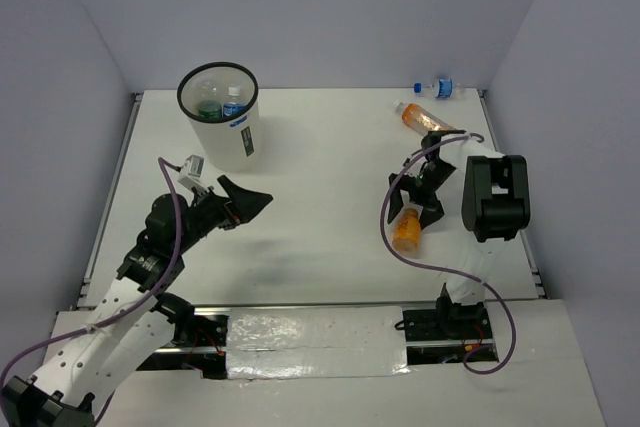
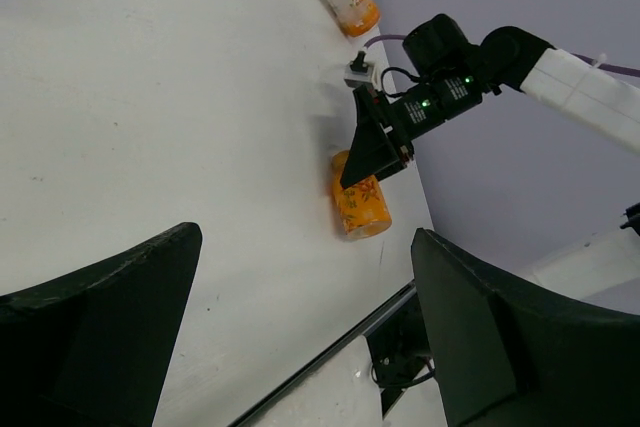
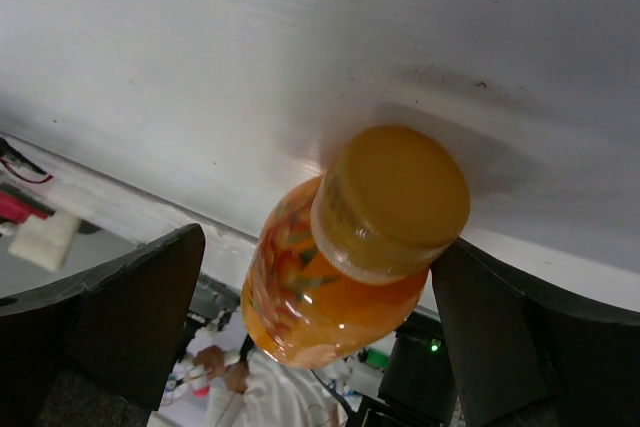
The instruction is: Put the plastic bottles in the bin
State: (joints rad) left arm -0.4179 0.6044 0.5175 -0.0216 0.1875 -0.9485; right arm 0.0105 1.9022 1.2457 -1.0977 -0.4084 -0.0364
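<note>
You were on the third bottle of five. Two plastic bottles, the green-labelled one (image 1: pixel 208 107) and the blue-labelled one (image 1: pixel 233 104), already lay inside the bin (image 1: pixel 236 143). The other three lay on the surface (image 1: pixel 320 187), all well apart from the bin and off to its right in the top view.

The right jaws stood wide open with nothing gripped. The nearer orange bottle (image 1: pixel 407 232) lay on its side between them, further from the bin's back edge than anything else. The wrist view showed its cap (image 3: pixel 392 197) pointing up at the camera, with a gap on the left side only. By my reading you were lined up for the pick but had not yet closed.

The left jaws were just as wide and empty, hanging just beside the bin on its near side.

The next move called for closing the right jaws on that bottle's body, not its rounded cap, since it looked likely to roll. Then came a lift high enough to clear the bin's black rim (image 1: pixel 190 82) and a long carry across to the bin. The second orange bottle (image 1: pixel 422 117) and the tiny blue-capped one (image 1: pixel 437 89) waited beyond, about level with the bin.
</note>
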